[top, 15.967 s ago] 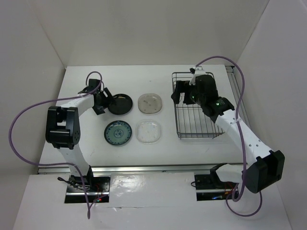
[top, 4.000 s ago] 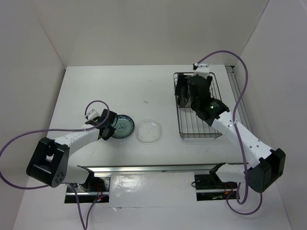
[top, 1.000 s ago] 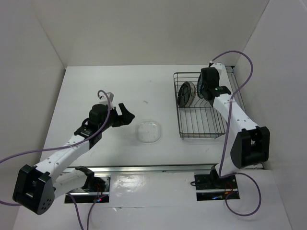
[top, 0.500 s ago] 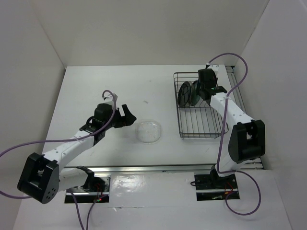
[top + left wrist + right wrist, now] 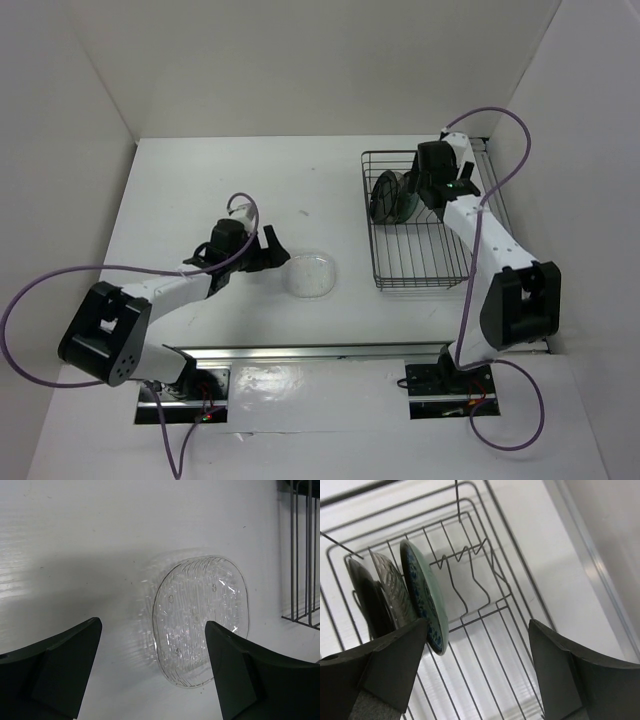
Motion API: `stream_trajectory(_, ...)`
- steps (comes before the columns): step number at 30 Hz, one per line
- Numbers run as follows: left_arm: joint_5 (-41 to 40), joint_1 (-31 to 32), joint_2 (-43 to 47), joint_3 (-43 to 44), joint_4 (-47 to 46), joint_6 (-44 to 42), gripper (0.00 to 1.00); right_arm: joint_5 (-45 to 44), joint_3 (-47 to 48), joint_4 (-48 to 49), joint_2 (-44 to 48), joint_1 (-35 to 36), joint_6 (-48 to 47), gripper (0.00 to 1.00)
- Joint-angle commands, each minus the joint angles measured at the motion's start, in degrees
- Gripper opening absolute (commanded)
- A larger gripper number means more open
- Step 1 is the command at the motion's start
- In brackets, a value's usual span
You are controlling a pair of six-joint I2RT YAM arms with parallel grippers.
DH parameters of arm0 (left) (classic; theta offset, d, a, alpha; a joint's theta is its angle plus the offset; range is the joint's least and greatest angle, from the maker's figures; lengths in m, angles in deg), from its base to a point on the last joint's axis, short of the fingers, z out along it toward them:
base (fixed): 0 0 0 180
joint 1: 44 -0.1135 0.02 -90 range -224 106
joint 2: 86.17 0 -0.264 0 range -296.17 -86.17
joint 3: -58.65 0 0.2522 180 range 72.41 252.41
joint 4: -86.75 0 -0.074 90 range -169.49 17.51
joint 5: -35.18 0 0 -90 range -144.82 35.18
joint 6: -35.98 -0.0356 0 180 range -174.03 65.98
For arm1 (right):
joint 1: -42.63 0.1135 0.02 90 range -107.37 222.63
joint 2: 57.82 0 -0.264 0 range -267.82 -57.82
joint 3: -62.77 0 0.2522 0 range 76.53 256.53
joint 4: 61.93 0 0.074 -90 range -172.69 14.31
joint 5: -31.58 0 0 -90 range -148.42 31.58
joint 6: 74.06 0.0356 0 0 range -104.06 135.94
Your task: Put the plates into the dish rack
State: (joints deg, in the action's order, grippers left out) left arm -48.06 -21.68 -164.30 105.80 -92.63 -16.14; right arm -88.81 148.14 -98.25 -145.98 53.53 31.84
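The clear rounded-square plate (image 5: 312, 273) lies flat on the white table and fills the middle of the left wrist view (image 5: 200, 612). My left gripper (image 5: 272, 249) is open and empty just left of it, with the plate's near edge between its fingers (image 5: 152, 626). The dish rack (image 5: 420, 283) stands at the right. The black plate (image 5: 362, 595), the clear speckled plate (image 5: 390, 587) and the blue-green plate (image 5: 422, 600) stand upright side by side in its dividers. My right gripper (image 5: 428, 187) hangs open and empty over the rack (image 5: 477, 625), next to the blue-green plate (image 5: 403, 195).
The rack's wire dividers (image 5: 470, 587) to the right of the blue-green plate hold nothing. The rack's near corner (image 5: 300, 555) shows at the right edge of the left wrist view. White walls close the table at the back and sides.
My left gripper has moved right and closer to the clear rounded-square plate, still open. My right gripper has moved right over the rack.
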Motion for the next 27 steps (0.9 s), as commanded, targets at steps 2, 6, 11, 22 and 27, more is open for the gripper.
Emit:
stream_trajectory(2,1.8,1.2,-3.5,1.1,-4.7,0.3,0.98,-3.4,3.3,-1.3,9.3,0.8,1.6,0.89)
stream_trajectory(6,-0.9,2.7,-6.2,2.9,-3.0,0.3,0.95,-2.8,3.3,-2.0,13.4,1.3,1.6,0.89)
stream_trajectory(11,-4.2,4.6,-8.8,4.0,-0.4,0.3,0.91,-1.6,4.5,-2.5,17.0,1.8,1.6,0.89)
stream_trajectory(22,-11.4,7.9,-16.3,10.4,7.2,2.0,0.0,5.7,1.9,-0.6,19.8,2.9,2.1,0.89)
stream_trajectory(27,-11.3,7.9,-10.3,9.7,5.4,1.5,0.0,37.8,-5.5,8.6,22.0,2.9,-1.7,0.94)
